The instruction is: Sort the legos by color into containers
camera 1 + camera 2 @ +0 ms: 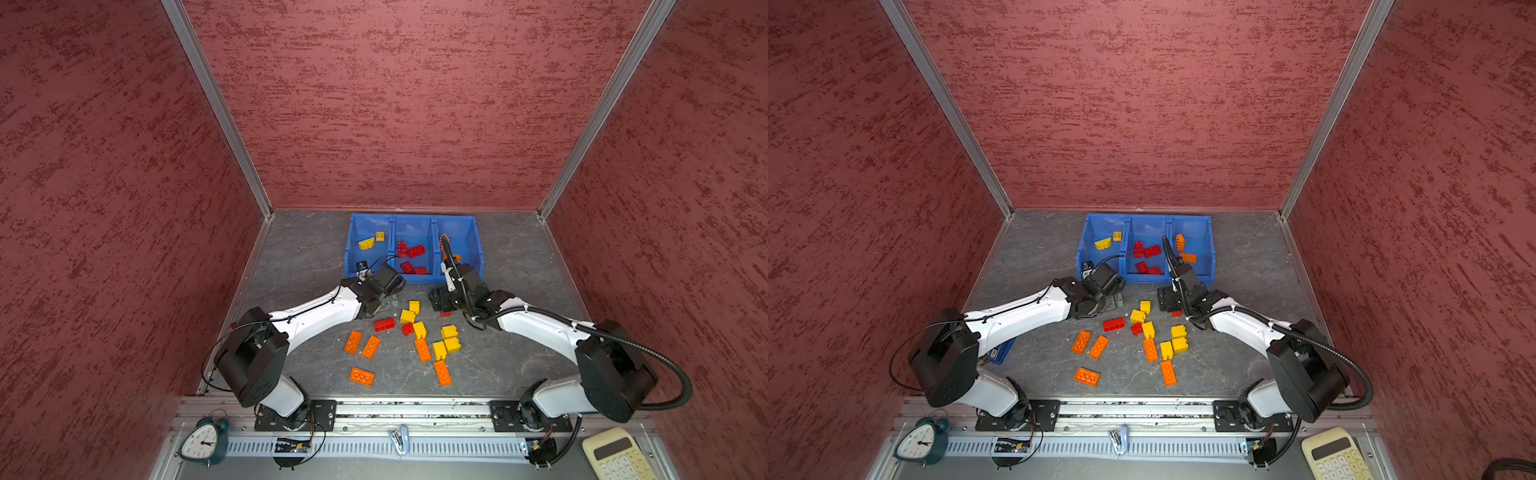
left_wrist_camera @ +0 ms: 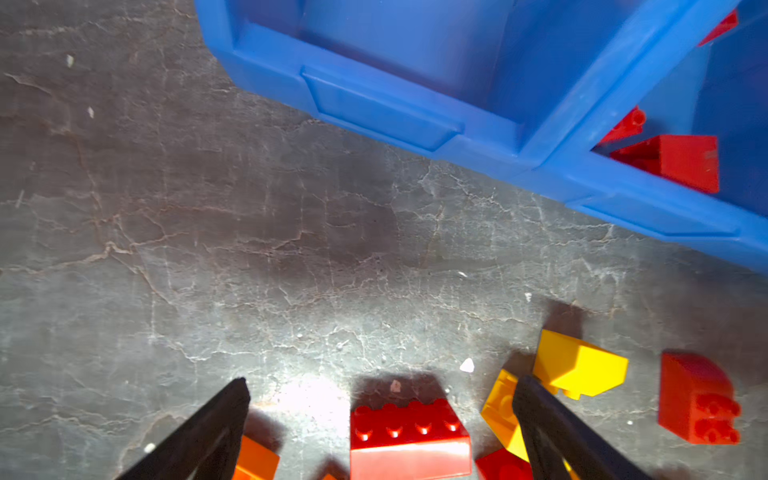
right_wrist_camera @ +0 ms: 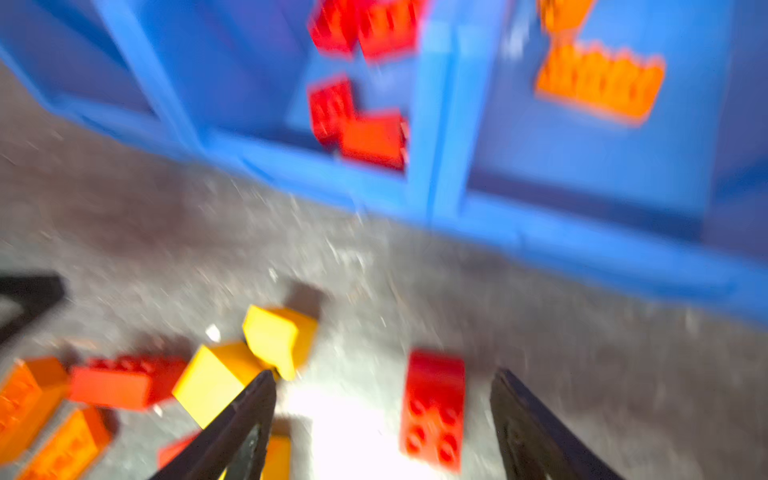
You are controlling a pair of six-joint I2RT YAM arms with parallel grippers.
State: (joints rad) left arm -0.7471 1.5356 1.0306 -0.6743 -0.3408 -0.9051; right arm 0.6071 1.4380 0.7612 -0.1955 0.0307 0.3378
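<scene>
Three joined blue containers (image 1: 372, 216) stand at the back: yellow legos (image 1: 366, 243) in the left one, red (image 1: 415, 251) in the middle, orange (image 1: 1187, 257) in the right. Several loose legos lie in front. My left gripper (image 2: 382, 380) is open, low over the table, with a long red brick (image 2: 409, 436) between its fingers, untouched. It shows in both top views (image 1: 388, 301). My right gripper (image 3: 384, 374) is open too. A small red brick (image 3: 434, 409) lies on the table between its fingers, apart from both; the view is blurred. From above it is mostly hidden (image 1: 445, 314).
Yellow bricks (image 1: 451, 338) and orange bricks (image 1: 361, 376) are scattered toward the front. An alarm clock (image 1: 203, 442) and a calculator (image 1: 619, 455) sit on the front rail. Red walls close in the left, right and back.
</scene>
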